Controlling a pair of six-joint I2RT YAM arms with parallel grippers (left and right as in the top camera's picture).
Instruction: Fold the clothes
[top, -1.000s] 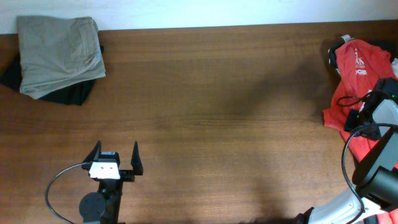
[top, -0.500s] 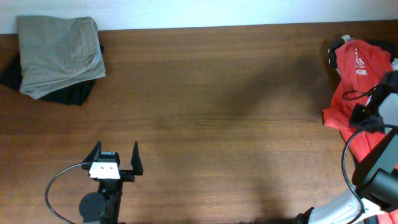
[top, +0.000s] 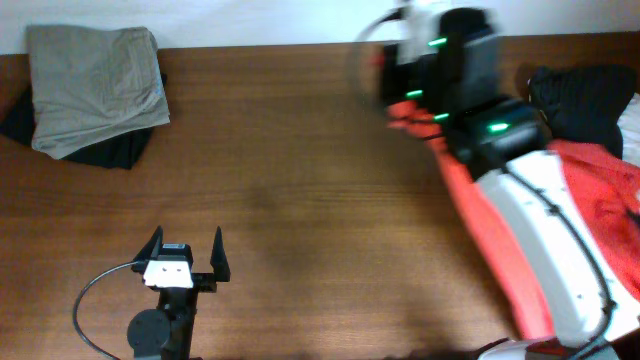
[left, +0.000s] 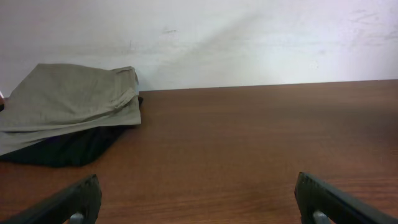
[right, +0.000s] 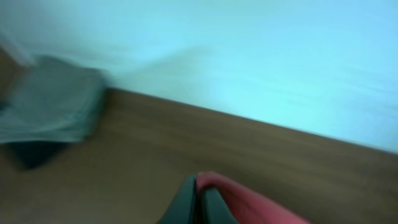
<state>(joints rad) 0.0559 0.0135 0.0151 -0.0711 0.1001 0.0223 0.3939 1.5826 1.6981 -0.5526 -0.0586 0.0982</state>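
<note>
Across the right half of the tabletop (top: 300, 200) the red-orange T-shirt (top: 610, 205) is drawn out in a long band. One part is bunched near the right edge. The rest runs up and leftward under the right arm (top: 540, 230) toward the far middle of the tabletop. The overhead view is smeared here, so the print on the cloth cannot be read, nor can it be seen how much of the cloth is off the surface.

From the right wrist, the right claw (right: 199, 196) has its two dark fingers clenched together. A fold of the T-shirt comes out right at them, so it is grasping the cloth. That picture is blurred too.

Behind the arm, at the far right corner, lies a crumpled black garment (top: 585, 100), just beside the red cloth.

Well apart from all this, the left claw (top: 185, 255) sits near the front left, released, with its fingers spread wide and nothing between them. It faces the far left corner, where a folded khaki garment (top: 95, 85) rests on top of a black cloth (top: 115, 152) that shows past its near edge. Both lie close against the pale wall (left: 249, 37).
</note>
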